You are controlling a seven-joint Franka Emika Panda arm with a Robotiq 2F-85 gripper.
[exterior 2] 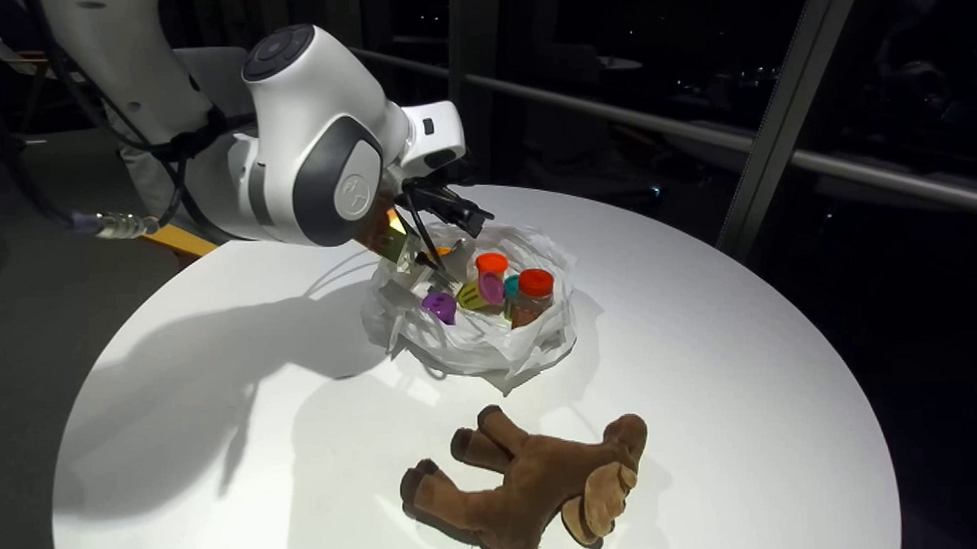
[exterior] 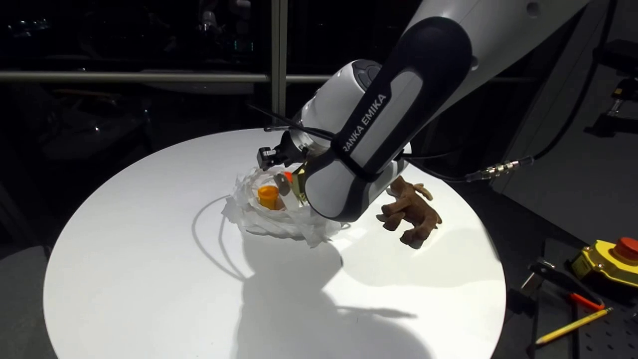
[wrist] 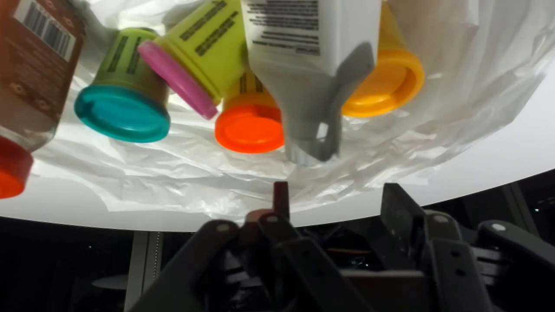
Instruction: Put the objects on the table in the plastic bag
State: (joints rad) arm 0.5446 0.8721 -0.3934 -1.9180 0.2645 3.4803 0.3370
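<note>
In the wrist view, the gripper (wrist: pixel 337 193) was seen with jaws spread and empty, just apart from a white container (wrist: pixel 303 69) within the plastic bag (wrist: pixel 173 186); its release was judged in hand. In an exterior view, the red-capped bottle (exterior 2: pixel 532 299) was shown bagged, the plush animal (exterior 2: pixel 544 484) outside, toward the near edge of the tabletop (exterior 2: pixel 746 428). In an exterior view, it was seen toward the right edge; a lift and reach there seemed needed next.
</note>
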